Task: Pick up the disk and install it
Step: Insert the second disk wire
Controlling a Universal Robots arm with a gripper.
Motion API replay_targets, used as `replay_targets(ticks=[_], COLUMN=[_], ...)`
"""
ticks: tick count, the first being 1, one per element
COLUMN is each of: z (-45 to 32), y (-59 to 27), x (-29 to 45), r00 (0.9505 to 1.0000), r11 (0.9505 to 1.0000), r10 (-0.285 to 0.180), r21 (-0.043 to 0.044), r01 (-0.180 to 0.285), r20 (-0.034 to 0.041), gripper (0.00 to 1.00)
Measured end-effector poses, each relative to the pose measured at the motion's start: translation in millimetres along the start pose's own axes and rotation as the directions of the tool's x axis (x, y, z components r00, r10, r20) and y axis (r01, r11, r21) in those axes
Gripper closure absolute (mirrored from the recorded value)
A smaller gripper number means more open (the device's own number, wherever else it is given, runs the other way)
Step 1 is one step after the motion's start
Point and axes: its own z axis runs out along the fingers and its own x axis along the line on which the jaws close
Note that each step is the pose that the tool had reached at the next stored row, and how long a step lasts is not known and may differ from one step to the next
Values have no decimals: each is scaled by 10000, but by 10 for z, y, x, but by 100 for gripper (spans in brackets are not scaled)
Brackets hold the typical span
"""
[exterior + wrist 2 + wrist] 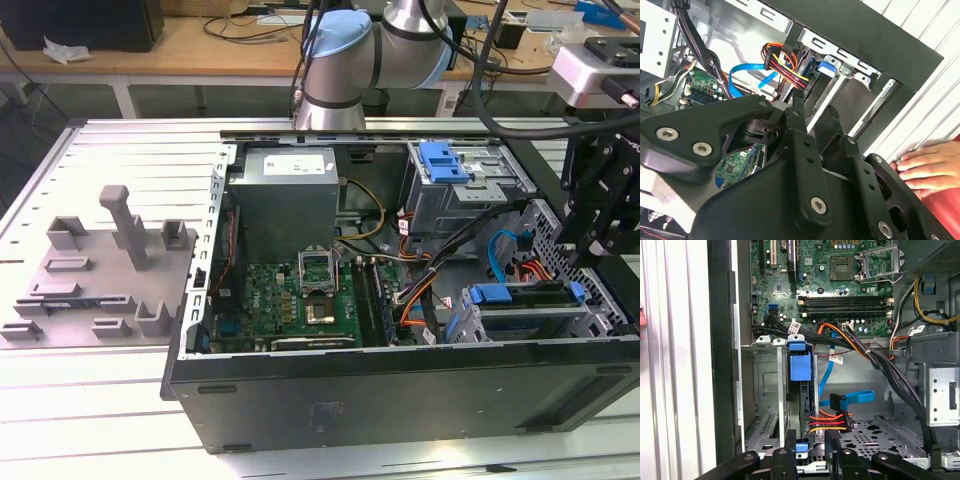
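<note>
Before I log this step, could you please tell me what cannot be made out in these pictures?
1. Disk label: the first wrist view shows the disk edge-on, and the bay walls hide its faces.
2. Hand: in the second wrist view it is cut off by the picture's edge and partly covered by the end effector.

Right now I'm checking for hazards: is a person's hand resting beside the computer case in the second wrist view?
Yes, a hand lies flat on the pale slatted table just outside the case wall.
</note>
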Motion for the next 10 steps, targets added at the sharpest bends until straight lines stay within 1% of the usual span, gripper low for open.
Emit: replay_targets(ticks=[6, 7, 8, 10], z=[-4, -5, -4, -7], y=[0, 1, 3, 8], x=[-4, -33, -83, -194], r00=[10000, 9999, 9994, 9961], r11=[10000, 10000, 10000, 10000], r10=[0, -2, -4, -7], r21=[1, 5, 15, 38], r01=[0, 2, 4, 10], r20=[-11, -118, -339, -884], gripper=[64, 64, 64, 64])
